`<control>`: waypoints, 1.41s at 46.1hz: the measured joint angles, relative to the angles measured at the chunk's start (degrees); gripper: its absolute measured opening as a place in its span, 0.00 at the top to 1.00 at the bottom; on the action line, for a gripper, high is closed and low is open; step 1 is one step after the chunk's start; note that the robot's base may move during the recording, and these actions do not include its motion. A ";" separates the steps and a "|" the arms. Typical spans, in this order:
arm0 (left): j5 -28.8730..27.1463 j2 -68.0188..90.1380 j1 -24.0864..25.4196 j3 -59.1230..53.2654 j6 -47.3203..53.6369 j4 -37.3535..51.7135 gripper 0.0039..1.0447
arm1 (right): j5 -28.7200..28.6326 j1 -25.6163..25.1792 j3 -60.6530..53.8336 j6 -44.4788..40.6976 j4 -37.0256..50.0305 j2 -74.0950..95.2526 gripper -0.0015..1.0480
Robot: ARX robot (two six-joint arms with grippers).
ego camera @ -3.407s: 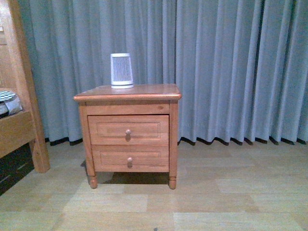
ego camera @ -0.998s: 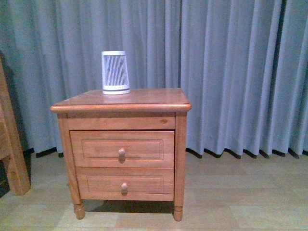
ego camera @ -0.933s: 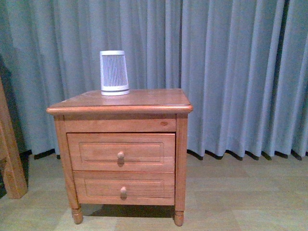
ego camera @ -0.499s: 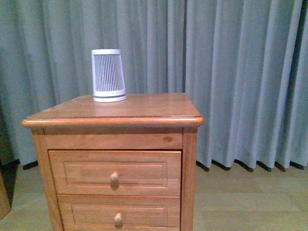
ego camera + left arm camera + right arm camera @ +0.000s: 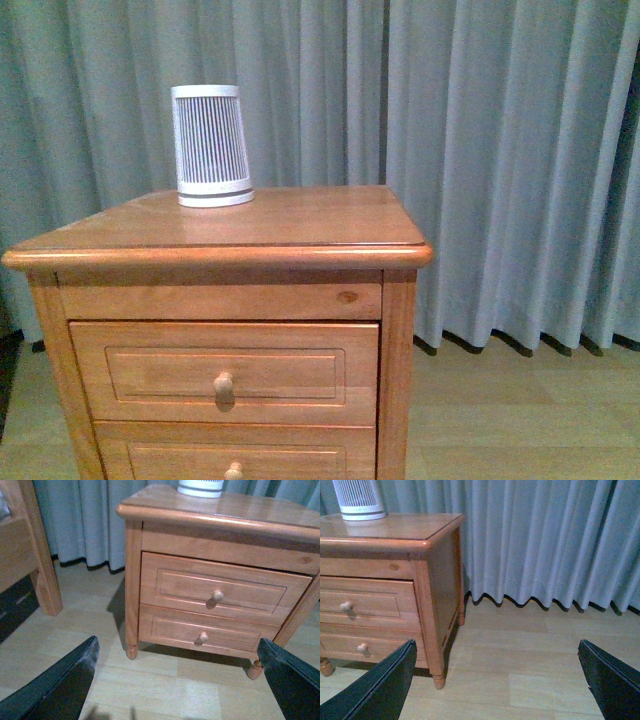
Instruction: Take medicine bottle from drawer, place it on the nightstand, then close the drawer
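The nightstand (image 5: 230, 235) fills the lower left of the front view, seen close. Its upper drawer (image 5: 225, 372) is shut, with a round knob (image 5: 223, 384). The medicine bottle is hidden. In the left wrist view the nightstand (image 5: 135, 580) and the shut drawer (image 5: 220, 587) lie ahead of my open left gripper (image 5: 177, 680), well apart from it. My open right gripper (image 5: 495, 680) hangs over bare floor, with the nightstand (image 5: 435, 580) off to one side. Neither arm shows in the front view.
A white ribbed conical device (image 5: 209, 146) stands on the nightstand's top at the back left. The lower drawer (image 5: 200, 632) is shut too. Grey curtains (image 5: 500, 170) hang behind. A wooden bed frame (image 5: 30, 555) stands beside the nightstand. The floor (image 5: 520, 650) is pale wood.
The front view has moved closer to the nightstand, which now looks larger and sits lower left. The bed frame has left that view. Both drawers stay shut.
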 joint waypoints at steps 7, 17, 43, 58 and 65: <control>-3.52 27.28 -4.66 2.38 -0.74 25.51 0.06 | 0.02 0.00 0.00 0.00 0.00 0.00 0.07; -8.57 65.85 -11.15 13.64 -0.02 53.27 0.06 | 0.02 0.00 0.00 0.02 0.00 0.00 0.07; -12.22 109.63 -15.26 44.50 3.26 58.97 0.06 | 0.02 0.00 0.00 0.00 0.00 0.00 0.07; -12.59 122.16 -16.46 57.02 3.74 55.91 0.06 | 0.02 0.00 0.00 0.00 0.00 0.00 0.07; -12.55 125.57 -16.63 61.13 3.82 55.41 0.06 | 0.02 0.00 0.00 0.00 0.00 0.00 0.07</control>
